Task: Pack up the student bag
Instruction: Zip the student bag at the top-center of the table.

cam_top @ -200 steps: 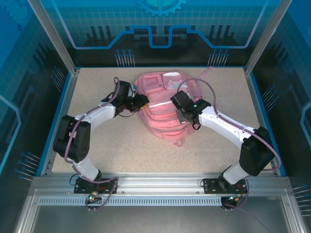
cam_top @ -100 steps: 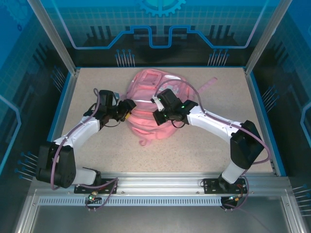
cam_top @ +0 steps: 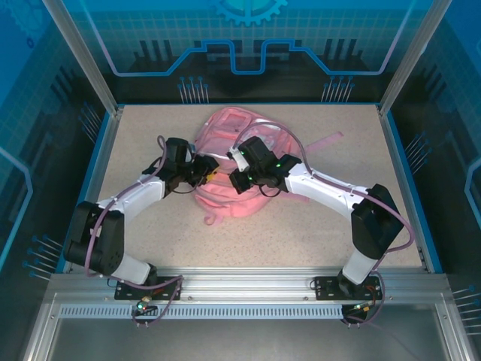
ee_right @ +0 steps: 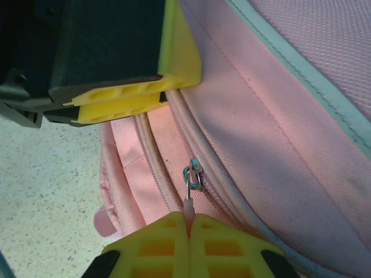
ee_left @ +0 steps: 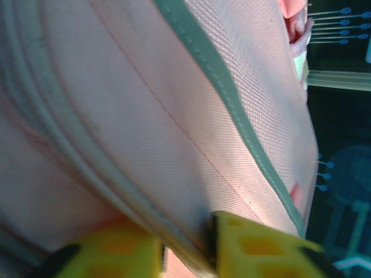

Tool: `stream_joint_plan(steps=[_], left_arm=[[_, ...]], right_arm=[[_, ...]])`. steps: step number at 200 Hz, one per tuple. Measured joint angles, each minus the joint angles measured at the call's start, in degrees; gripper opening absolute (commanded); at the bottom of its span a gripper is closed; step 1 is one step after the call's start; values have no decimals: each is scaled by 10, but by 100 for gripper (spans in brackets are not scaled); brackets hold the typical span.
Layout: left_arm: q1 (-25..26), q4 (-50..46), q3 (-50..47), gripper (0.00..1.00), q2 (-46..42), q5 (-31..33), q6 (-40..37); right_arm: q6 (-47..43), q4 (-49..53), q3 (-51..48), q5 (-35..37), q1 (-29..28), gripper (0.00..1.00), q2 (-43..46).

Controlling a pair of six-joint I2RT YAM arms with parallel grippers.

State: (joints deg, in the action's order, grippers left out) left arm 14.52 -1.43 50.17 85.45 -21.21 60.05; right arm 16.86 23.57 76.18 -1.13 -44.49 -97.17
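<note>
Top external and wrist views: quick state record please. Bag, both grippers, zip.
object: student bag, pink, lying on the table between the two arms
left: left gripper pinching a raised seam of the bag's fabric
right: right gripper shut on the zip pull
zip: how far it is open cannot be told

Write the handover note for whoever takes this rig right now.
Left tool: pinching a seam of the student bag beside the zip.
Right tool: shut on the zipper pull.
The bag lies in the middle of the table, with both arms on it.
Done: bag braced, pull gripped.
Left: probably run the zip. The contents are hidden, so check the packing.
</note>
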Motion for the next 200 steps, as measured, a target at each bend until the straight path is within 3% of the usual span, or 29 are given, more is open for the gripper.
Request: stream_joint_plan(steps=[7, 58, 138, 183, 193, 200], left_arm=[[1, 1, 1, 0, 3, 3, 1], [10, -8, 7, 0, 3, 28, -15], [16, -16, 6, 0, -18, 38, -35], [19, -11, 5, 0, -22, 36, -36], [19, -11, 5, 23, -22, 34, -40], [19, -11, 5, 41, -22, 34, -47]], right_arm=[[-2, 5, 0, 10, -1, 0, 0], [-27, 43, -37, 109, -3, 0, 36], [-54, 79, -21, 192, 64, 0, 38], [-54, 72, -15, 180, 85, 0, 35], [-56, 72, -15, 164, 91, 0, 35], [-56, 71, -15, 152, 96, 11, 35]])
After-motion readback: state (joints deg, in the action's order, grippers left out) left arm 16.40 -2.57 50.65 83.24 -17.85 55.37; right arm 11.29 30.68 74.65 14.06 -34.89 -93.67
